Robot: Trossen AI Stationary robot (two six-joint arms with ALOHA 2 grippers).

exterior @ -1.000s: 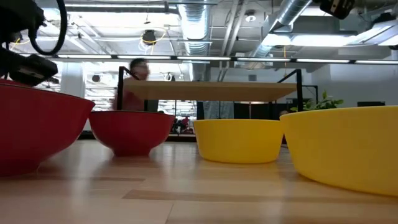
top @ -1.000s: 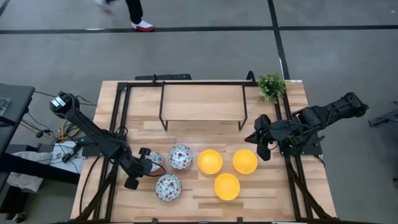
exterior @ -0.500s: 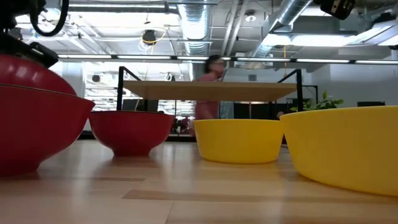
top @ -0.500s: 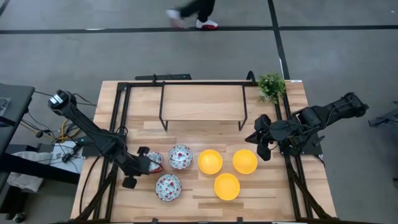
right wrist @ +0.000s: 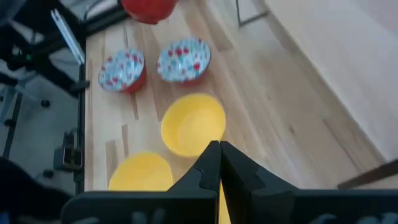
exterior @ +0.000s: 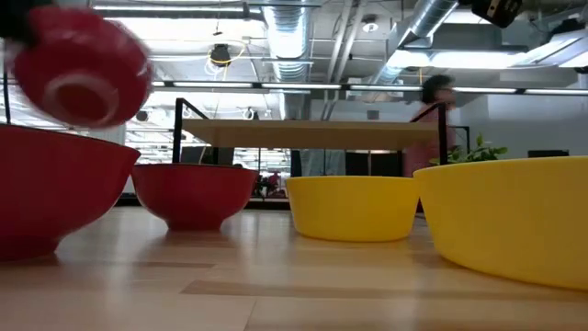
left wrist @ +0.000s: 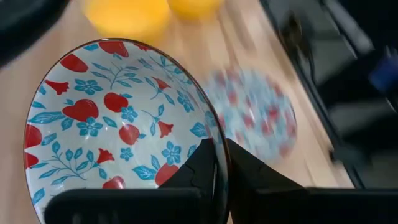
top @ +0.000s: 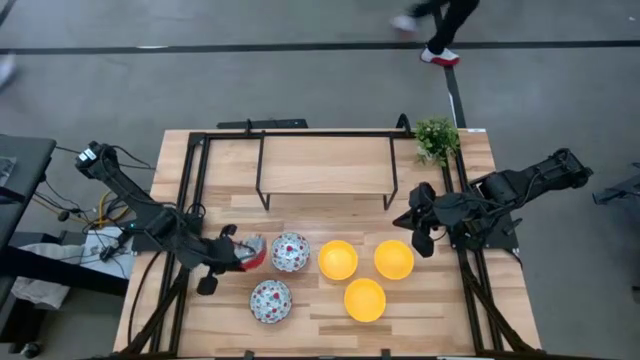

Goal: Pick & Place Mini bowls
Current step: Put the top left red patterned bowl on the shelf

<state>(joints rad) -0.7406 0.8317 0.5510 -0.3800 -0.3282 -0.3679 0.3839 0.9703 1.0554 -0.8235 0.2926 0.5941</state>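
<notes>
Three yellow mini bowls (top: 338,260) (top: 394,259) (top: 365,300) stand on their bases at the table's middle and right. Two floral bowls (top: 290,252) (top: 270,300) stand to their left. My left gripper (top: 238,255) is shut on the third floral bowl (top: 252,256), which has a red outside and shows in the low view as a lifted bowl (exterior: 83,69). My right gripper (top: 420,228) waits shut beside the right yellow bowl, touching nothing; its fingers (right wrist: 211,163) are together in the right wrist view. My left gripper (left wrist: 222,149) pinches the floral bowl's rim (left wrist: 219,140), one finger (left wrist: 200,167) inside the bowl and one finger (left wrist: 250,173) outside on the red wall. The bowl is lifted clear of the table and tipped, its underside (exterior: 81,92) facing the near edge.
A black metal rack with a wooden shelf (top: 325,165) stands at the table's far middle. A small green plant (top: 437,138) sits at the far right corner. Bare wood (top: 210,315) lies near the left edge. A person walks past beyond the table (top: 445,25).
My left gripper has risen and tipped, drawing slightly toward the table's middle and far side. The floral bowl it holds has come off the table and turned from upright onto its side. The right arm has kept still. A person has walked across behind the table.
</notes>
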